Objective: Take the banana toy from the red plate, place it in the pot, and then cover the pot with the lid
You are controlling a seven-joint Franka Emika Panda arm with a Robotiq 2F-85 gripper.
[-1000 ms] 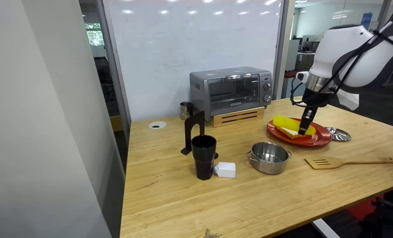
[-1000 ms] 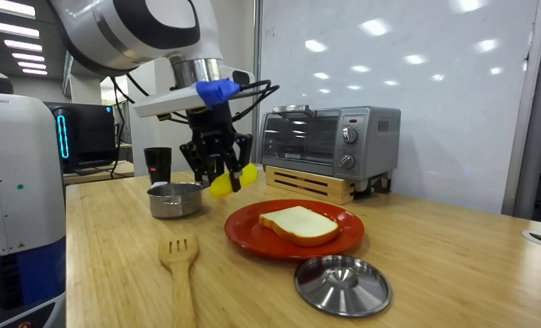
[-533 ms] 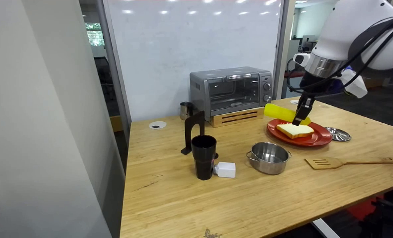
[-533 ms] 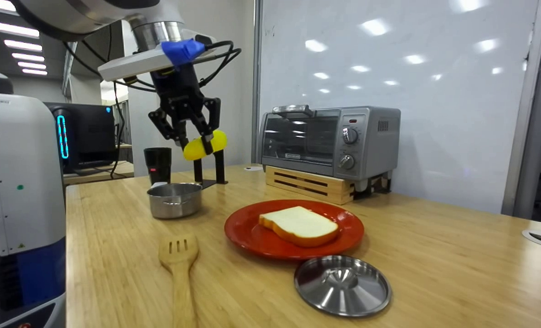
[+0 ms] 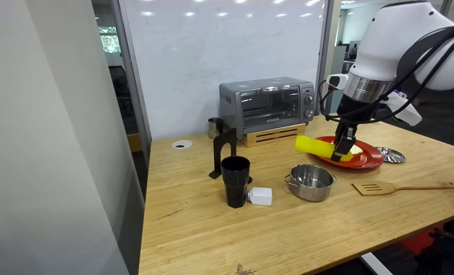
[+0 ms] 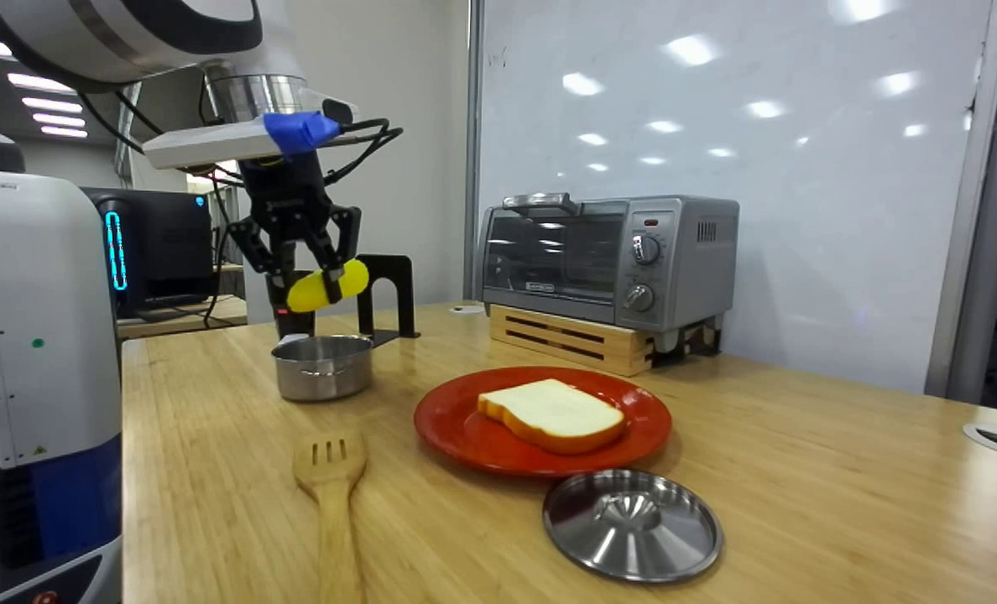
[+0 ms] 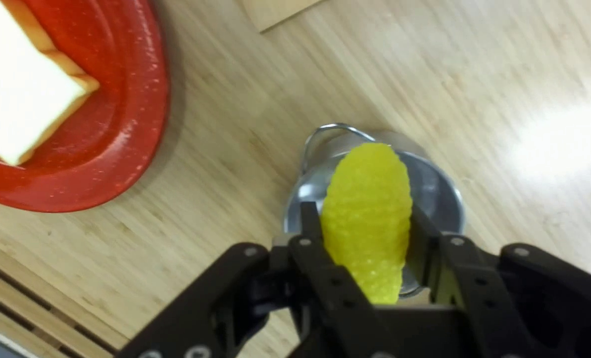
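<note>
I have the banana toy point(image 7: 367, 194) pinched between the jaws of my gripper point(image 7: 365, 221), so by my reckoning the taking is done and the placing is not. The red plate point(image 6: 448, 436), off to one side of me, bears just a slice of bread point(image 6: 553, 413). The pot point(image 6: 321, 384) stands uncovered below my gripper; in the wrist view the banana toy crosses its mouth, and in both exterior views it hangs apart from the rim. Whether I am well centred I cannot tell. Lowering, letting go, then fetching the lid as cover are left to do; it lies knob up on the table point(image 6: 801, 478), past the plate from me, the lid point(image 6: 633, 528) itself within plain sight.

Well apart from my gripper, a toaster oven point(image 6: 608, 264) has a small label point(image 6: 540, 287), too fine to read surely. A white machine point(image 6: 41, 319), also well away, wears an illegible sticker point(image 6: 3, 186). Past the pot from me, a black cup point(image 5: 234, 183) shows a red mark point(image 6: 282, 311), no letters.
</note>
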